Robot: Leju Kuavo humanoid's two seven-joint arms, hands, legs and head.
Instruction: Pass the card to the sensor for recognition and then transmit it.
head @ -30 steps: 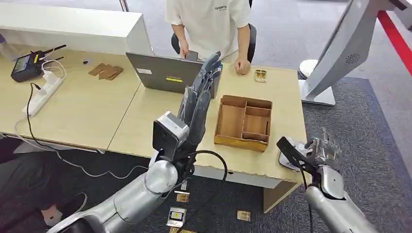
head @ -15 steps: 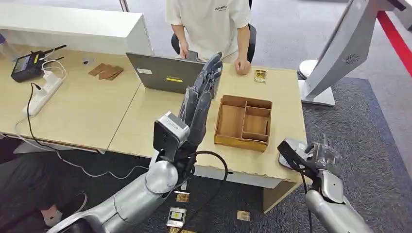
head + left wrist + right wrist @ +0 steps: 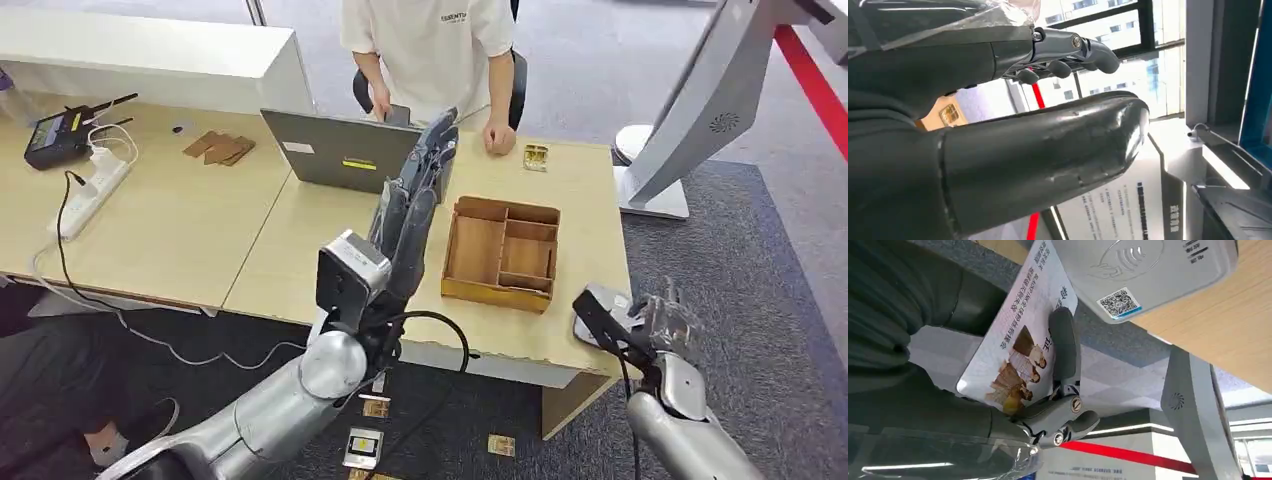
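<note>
Taking the wooden compartment tray (image 3: 502, 252) on the light wooden table (image 3: 300, 250) as the landmark: far to its left lie a white power strip (image 3: 88, 190) and a black handheld radio (image 3: 55, 135), with some flat brown cardboard pieces (image 3: 218, 147) nearer. Just left of the tray and beyond it stands a grey laptop (image 3: 340, 150), behind which a person in a white T-shirt (image 3: 430, 45) sits with hands at the table edge.

The left hand (image 3: 410, 195) is raised upright just left of the tray, its fingers (image 3: 1068, 55) stretched out straight and close together, holding nothing.

Beyond the tray's far right corner lies a small gold-coloured card (image 3: 537, 155) on the table. On the floor below the tray's near side several cards (image 3: 365, 445) are scattered.

To the tray's right, at the table's near corner, sits the grey card reader (image 3: 1143, 272). The right hand (image 3: 660, 320) is just beside it and grips the printed card (image 3: 1018, 340), a finger pressed flat across its face; the card's edge lies close under the reader, though touching cannot be told. Further right stands a white kiosk base (image 3: 655, 195).
</note>
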